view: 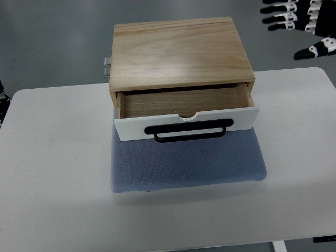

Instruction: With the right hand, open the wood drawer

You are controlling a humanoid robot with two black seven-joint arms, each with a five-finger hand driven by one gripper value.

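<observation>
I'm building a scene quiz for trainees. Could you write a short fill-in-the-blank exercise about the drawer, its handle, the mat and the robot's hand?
1. The drawer of the wooden box is partly ____.
2. The handle on its white front is coloured ____.
3. The box stands on a ____ mat on the table.
4. The right hand, fingers spread, shows in the picture's top ____ corner, touching nothing.

Missing words: open; black; blue; right
</observation>
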